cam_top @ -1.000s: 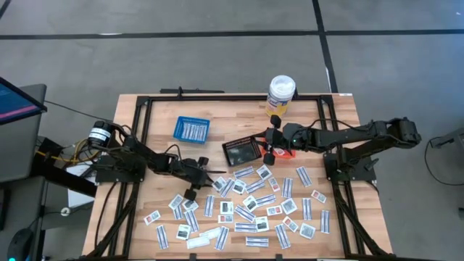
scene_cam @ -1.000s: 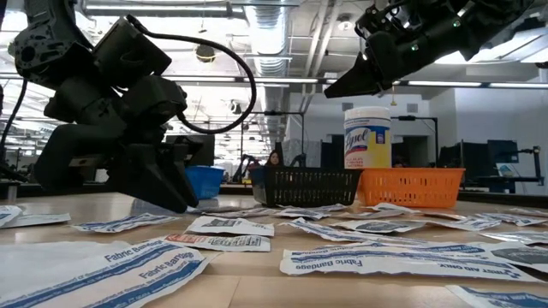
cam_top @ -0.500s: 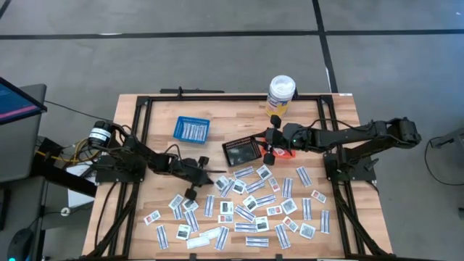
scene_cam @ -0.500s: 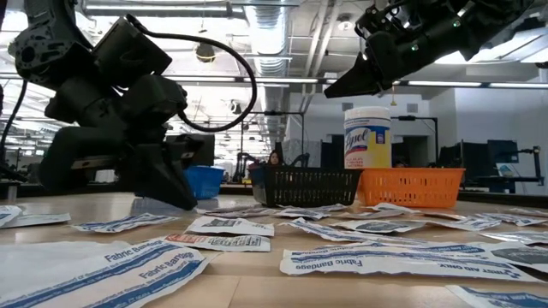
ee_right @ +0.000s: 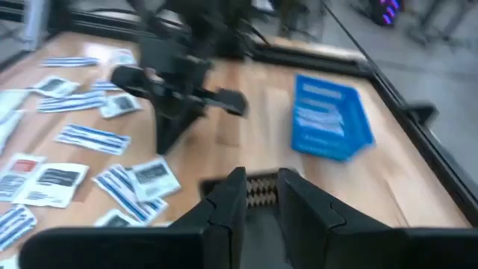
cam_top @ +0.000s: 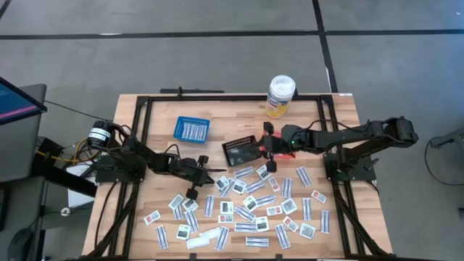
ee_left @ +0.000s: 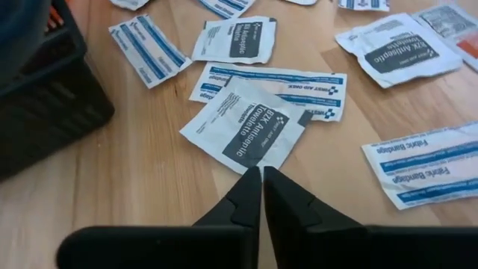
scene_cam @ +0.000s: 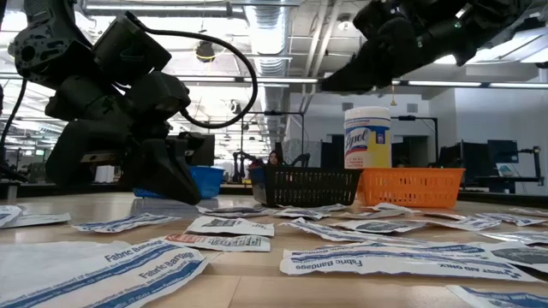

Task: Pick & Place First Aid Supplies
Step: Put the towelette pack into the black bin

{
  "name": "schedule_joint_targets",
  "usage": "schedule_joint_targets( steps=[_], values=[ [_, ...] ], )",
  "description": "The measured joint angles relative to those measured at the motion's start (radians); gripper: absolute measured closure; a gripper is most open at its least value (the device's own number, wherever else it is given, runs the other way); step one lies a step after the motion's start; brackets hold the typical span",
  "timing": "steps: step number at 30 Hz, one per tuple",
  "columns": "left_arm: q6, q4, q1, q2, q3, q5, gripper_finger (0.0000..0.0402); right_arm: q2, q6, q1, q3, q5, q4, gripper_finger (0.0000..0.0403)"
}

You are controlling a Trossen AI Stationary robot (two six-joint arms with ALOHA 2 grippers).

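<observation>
Many flat white first aid packets [cam_top: 250, 206] lie spread over the near half of the wooden table. My left gripper [ee_left: 261, 173] is low at the left edge of the spread [cam_top: 212, 176], shut, its tips at a square antiseptic towelette packet [ee_left: 246, 131] that lies flat, partly on a bandage strip [ee_left: 299, 81]. My right gripper [ee_right: 261, 183] hangs above the right end of the black basket [cam_top: 241, 151], its fingers a little apart with nothing between them. My left gripper comes in slanting down from the table's left side. Its shut fingertips [ee_left: 252, 183] meet the towelette packet's near corner [ee_left: 250, 166]. Whether that corner is between the fingers I cannot tell. The packet lies flat on the table.
A blue basket [cam_top: 191, 130] holding strips stands at the far left. An orange basket [scene_cam: 413, 186] stands beside the black one, mostly under my right arm. A tall white bottle with a yellow label [cam_top: 280, 96] is at the far edge. A black frame [cam_top: 145, 101] borders the table.
My right gripper has swung a little toward the table's near side over the black basket and has turned at the wrist; it shows blurred. My left gripper has stayed at the towelette packet.
</observation>
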Motion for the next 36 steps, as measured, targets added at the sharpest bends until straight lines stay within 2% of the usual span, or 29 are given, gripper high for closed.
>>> schedule_joint_targets(
  steps=[4, 8, 11, 16, 19, 23, 28, 36],
  values=[
    [-0.012, 0.000, 0.000, 0.000, 0.000, -0.001, 0.0348, 0.150, -0.034, 0.051, 0.013, -0.016, 0.079, 0.0353],
    [-0.012, 0.011, 0.000, -0.001, 0.000, -0.016, 0.0313, 0.319, -0.103, 0.104, 0.100, -0.017, 0.074, 0.0392],
    [0.004, 0.032, 0.000, -0.001, 0.000, -0.032, 0.0295, 0.433, -0.156, 0.138, 0.190, -0.017, 0.054, 0.0396],
    [0.048, 0.054, 0.000, -0.001, 0.000, -0.019, 0.0282, 0.565, -0.160, 0.154, 0.378, -0.069, -0.198, 0.0401],
    [0.054, 0.050, 0.000, -0.001, 0.000, 0.018, 0.0283, 0.633, -0.160, 0.153, 0.469, -0.106, -0.285, 0.0400],
    [0.098, 0.036, 0.000, -0.001, -0.001, 0.039, 0.0288, 0.688, -0.179, 0.146, 0.526, -0.144, -0.310, 0.0401],
    [0.126, 0.027, 0.000, 0.009, -0.001, 0.041, 0.0290, 0.712, -0.175, 0.124, 0.531, -0.222, -0.319, 0.0402],
    [0.151, 0.062, 0.000, 0.038, -0.001, 0.041, 0.0291, 0.711, -0.170, 0.123, 0.533, -0.242, -0.321, 0.0402]
  ],
)
